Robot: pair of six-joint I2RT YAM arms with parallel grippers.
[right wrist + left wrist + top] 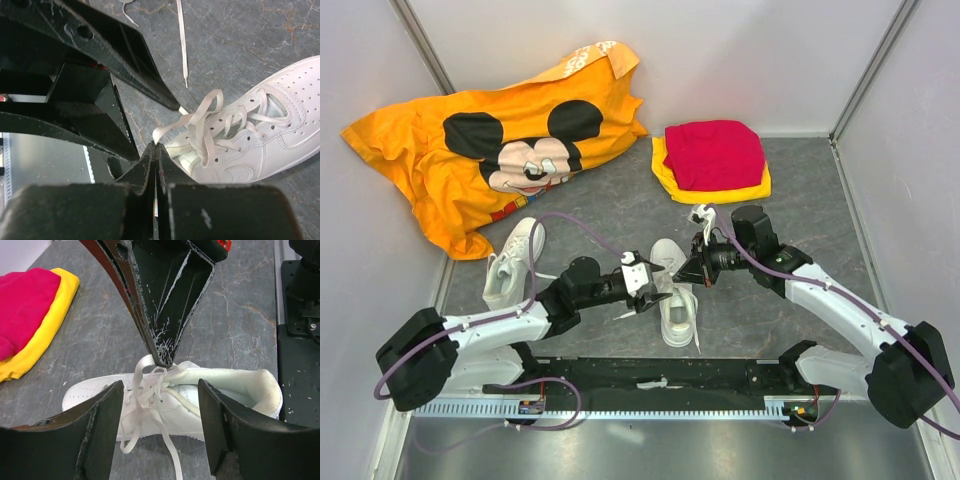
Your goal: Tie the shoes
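Field note: one plain white low-top sneaker (678,315) is lying on the grey marbled table (800,200) at about 6 o'clock in the top view, between the two arms. Its partner, a second white sneaker (515,262), is sitting well apart at 9 o'clock, just below the orange cartoon-mouse shirt (470,150). The right gripper (156,146) is pinching fully closed on a loop of the flat white lace (200,112) above the tongue. The left gripper (160,385) is standing wide, one finger on either side of the laced part, gripping nothing. The lace is looking limp, thin and likely to slide through smooth pads, so it probably wants taking across its flat face, near the crossing. The sneaker is looking light and may skid or tip if the lace is pulled hard.
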